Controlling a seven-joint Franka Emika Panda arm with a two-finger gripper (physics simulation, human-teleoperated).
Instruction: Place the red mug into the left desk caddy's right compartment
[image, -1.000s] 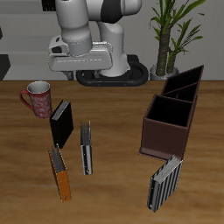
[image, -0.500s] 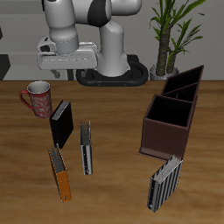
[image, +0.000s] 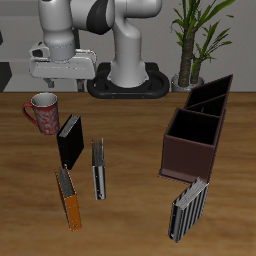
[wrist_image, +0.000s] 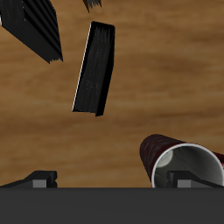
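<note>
The red mug (image: 42, 112) stands upright on the table at the far side from the caddies, its whitish inside showing. It also shows in the wrist view (wrist_image: 179, 162), close under one finger. My gripper (image: 62, 82) hangs open and empty above and slightly behind the mug, not touching it; in the wrist view (wrist_image: 114, 179) both fingertips (wrist_image: 39, 178) stand wide apart. The left desk caddy (image: 192, 142), a dark reddish-brown box with several wells, stands across the table from the mug, and what shows of its wells is bare.
A caddy part of the same colour stands behind the reddish-brown one. A black book (image: 70, 140) lies near the mug, also in the wrist view (wrist_image: 94, 68). A grey book (image: 98, 168), an orange book (image: 67, 195) and a striped book (image: 187, 208) lie nearer the front. A potted plant (image: 195, 40) stands at the back.
The arm has swung sideways, carrying the open gripper from nearer the table's middle to above the red mug. Nothing on the table has moved.
</note>
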